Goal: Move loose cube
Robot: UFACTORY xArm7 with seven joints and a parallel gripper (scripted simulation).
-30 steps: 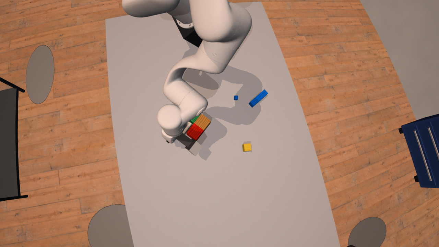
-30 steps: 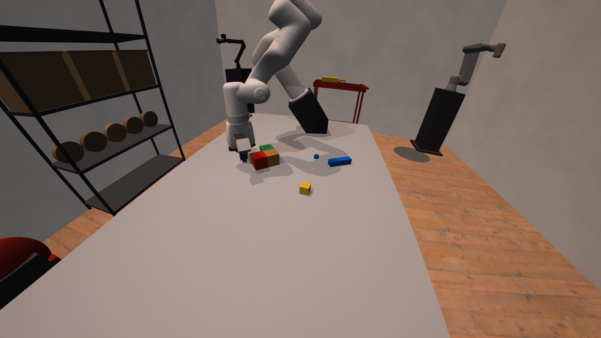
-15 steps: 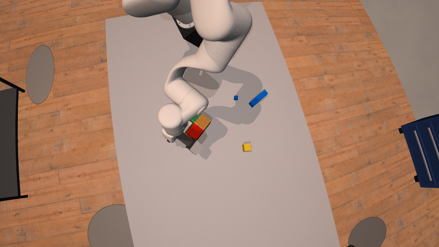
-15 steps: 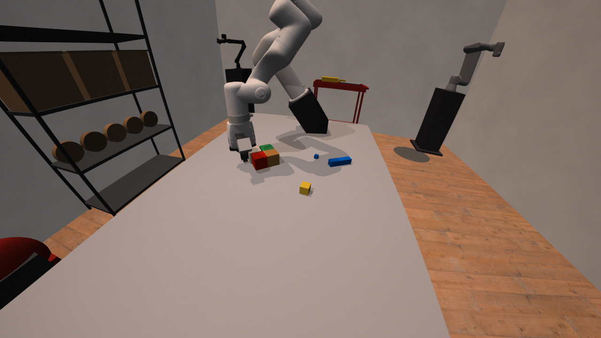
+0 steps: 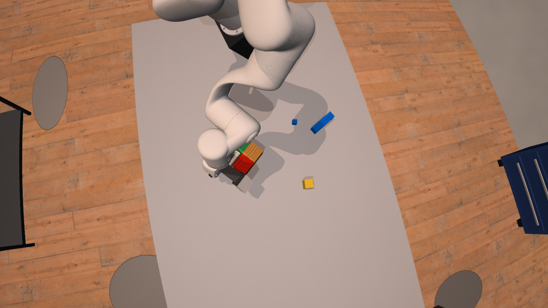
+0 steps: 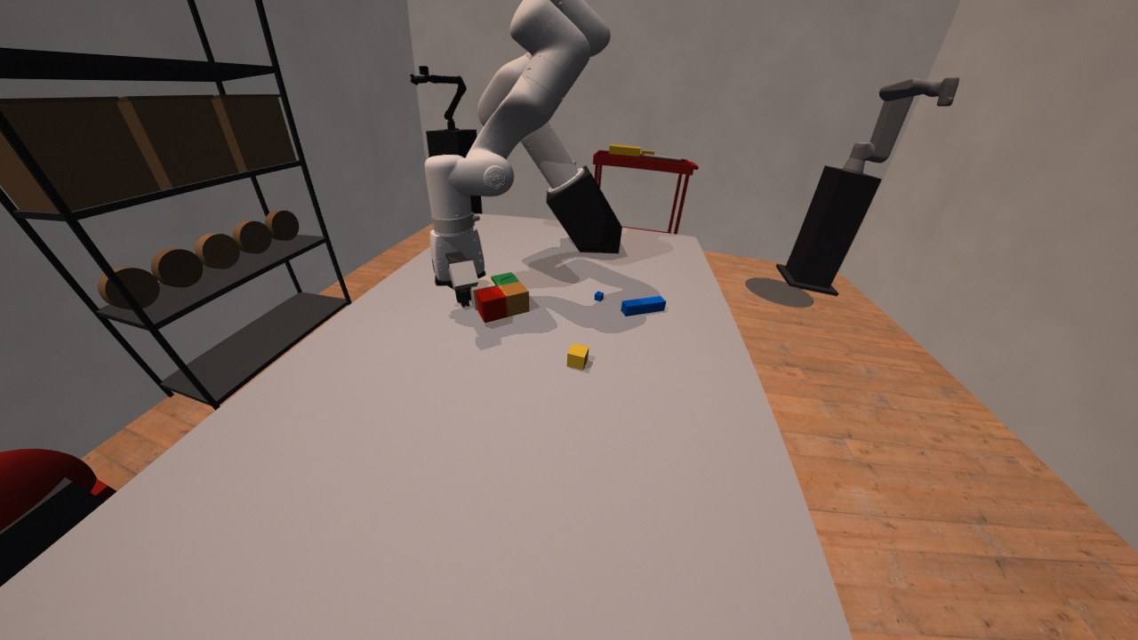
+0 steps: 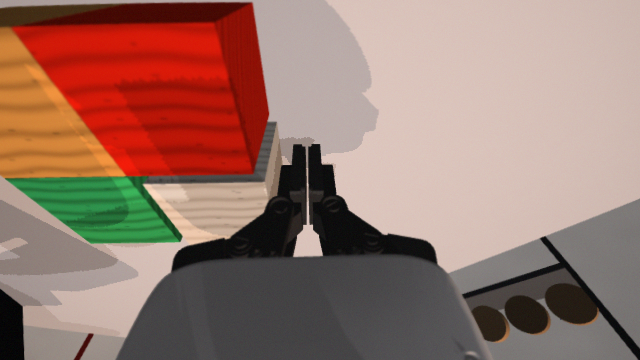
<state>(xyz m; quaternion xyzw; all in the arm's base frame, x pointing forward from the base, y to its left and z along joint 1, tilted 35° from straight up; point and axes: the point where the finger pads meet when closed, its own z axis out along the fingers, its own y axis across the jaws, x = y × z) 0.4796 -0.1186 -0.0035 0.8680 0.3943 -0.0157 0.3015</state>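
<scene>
The off-white cube (image 7: 215, 205) (image 5: 234, 157) lies beside the green cube (image 7: 90, 210) (image 5: 243, 146) (image 6: 504, 279) and the red cube (image 7: 150, 100) (image 5: 242, 164) (image 6: 492, 304). A narrow dark strip of green side face shows toward it. Its outer side sticks out a little past the red cube. I cannot tell whether its faces are flush. The orange cube (image 7: 40, 115) (image 5: 252, 151) (image 6: 516, 300) touches the red and green ones. My gripper (image 7: 307, 162) (image 6: 463, 300) is shut and empty, its fingers close against the off-white cube's outer side. The arm partly hides this cube from above.
A yellow cube (image 5: 308, 183) (image 6: 577, 356), a small blue cube (image 5: 294, 121) (image 6: 598, 296) and a long blue block (image 5: 322, 122) (image 6: 643, 306) lie apart from the group on the table (image 5: 283, 245) (image 6: 492, 477).
</scene>
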